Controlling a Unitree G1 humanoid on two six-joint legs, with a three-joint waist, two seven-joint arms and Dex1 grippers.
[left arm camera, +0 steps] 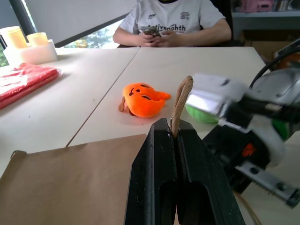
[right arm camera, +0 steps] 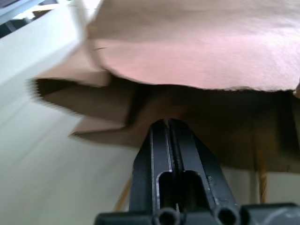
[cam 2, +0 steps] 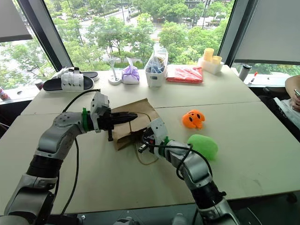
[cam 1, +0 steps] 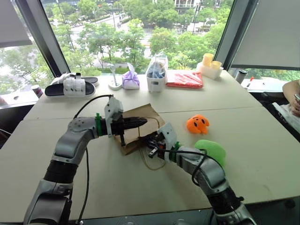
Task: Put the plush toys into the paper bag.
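the paper bag [cam 1: 136, 126] is being opened at bench [cam 1: 262, 154] centre: a cord handle [left arm camera: 181, 101] is pinched by the left gripper [cam 1: 140, 123], while the clenched, empty right gripper [cam 1: 149, 141] is nosed into its mouth. the orange toy [cam 1: 197, 123] and green toy [cam 1: 212, 150] lie at three o'clock, to be fetched next.

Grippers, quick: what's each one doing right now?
Left gripper: shut on the paper bag's cord handle.
Right gripper: shut, empty, at the paper bag mouth.

Bright window daylight, blurred wrist close-ups.
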